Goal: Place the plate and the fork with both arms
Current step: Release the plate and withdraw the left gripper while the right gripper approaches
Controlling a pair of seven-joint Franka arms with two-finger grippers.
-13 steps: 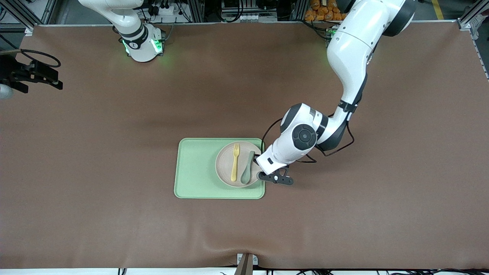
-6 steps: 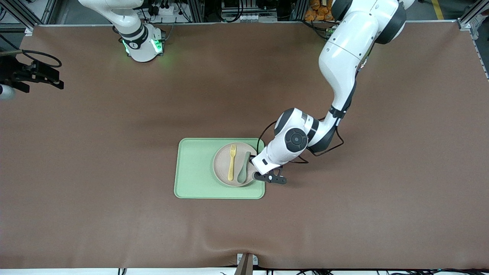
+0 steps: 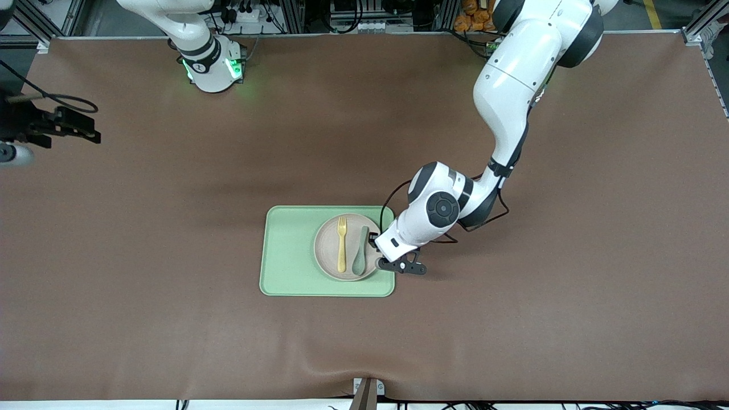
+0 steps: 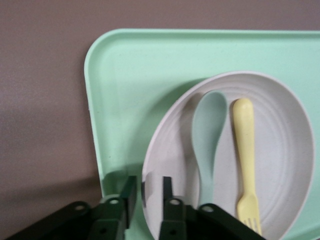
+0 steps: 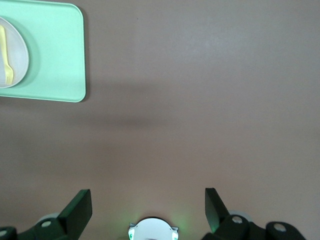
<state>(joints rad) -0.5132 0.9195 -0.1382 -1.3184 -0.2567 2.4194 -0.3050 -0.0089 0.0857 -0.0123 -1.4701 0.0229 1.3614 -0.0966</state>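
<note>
Left gripper: fingers opening around the plate rim at the left-arm end. Plate sits on the green tray, carrying fork and spoon. Right gripper: spread wide, waiting over bare table.

Pale beige-pink plate with faint concentric rings. Pastel-yellow fork beside muted teal-green spoon. Light-green tray on plain brown table. White arms with dark grey joints; black left gripper and black right gripper. Green glow at right arm's base.
</note>
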